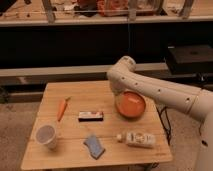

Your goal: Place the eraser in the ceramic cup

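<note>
While the eraser (90, 116) lies untouched mid-table, we're at the approach step. The gripper (116, 95) hangs by the orange bowl (131, 104), centre frame; can't tell its state. Next: descend onto the eraser, then go to the ceramic cup (46, 136), lower left.

The white arm (165, 95) comes in from the right and slopes up leftward to a rounded joint (123, 68) over the far right part of the desk (75, 150). There it bends downward. The end effector (116, 96) hangs just below that bend, well above the desk.
</note>
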Robot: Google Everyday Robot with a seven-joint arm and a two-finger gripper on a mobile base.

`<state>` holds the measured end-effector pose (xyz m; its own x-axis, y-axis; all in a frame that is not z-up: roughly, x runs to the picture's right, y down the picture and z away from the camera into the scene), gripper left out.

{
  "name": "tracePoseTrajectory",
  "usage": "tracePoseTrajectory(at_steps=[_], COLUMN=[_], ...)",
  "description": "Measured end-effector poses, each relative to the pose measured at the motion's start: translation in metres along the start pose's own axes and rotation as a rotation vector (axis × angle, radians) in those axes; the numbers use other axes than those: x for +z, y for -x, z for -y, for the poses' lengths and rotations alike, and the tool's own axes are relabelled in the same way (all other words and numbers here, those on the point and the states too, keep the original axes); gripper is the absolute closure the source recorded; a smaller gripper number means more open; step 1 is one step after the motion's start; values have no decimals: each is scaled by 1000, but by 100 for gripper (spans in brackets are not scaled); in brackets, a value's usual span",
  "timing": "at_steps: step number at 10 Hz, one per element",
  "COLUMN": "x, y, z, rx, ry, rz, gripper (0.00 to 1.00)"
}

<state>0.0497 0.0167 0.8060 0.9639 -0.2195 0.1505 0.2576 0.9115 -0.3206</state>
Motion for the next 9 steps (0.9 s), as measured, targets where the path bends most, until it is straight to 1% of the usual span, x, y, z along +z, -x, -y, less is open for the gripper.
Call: tracePoseTrajectory(at_steps=[2,4,7,9], x=[2,5,11,15], y=[5,12,31,36], z=[0,0,1,0], rx=[-15,-20,-26,-22], ry=[-3,-4,-5,-7], rz=[12,32,75,103], gripper=[20,20,20,20])
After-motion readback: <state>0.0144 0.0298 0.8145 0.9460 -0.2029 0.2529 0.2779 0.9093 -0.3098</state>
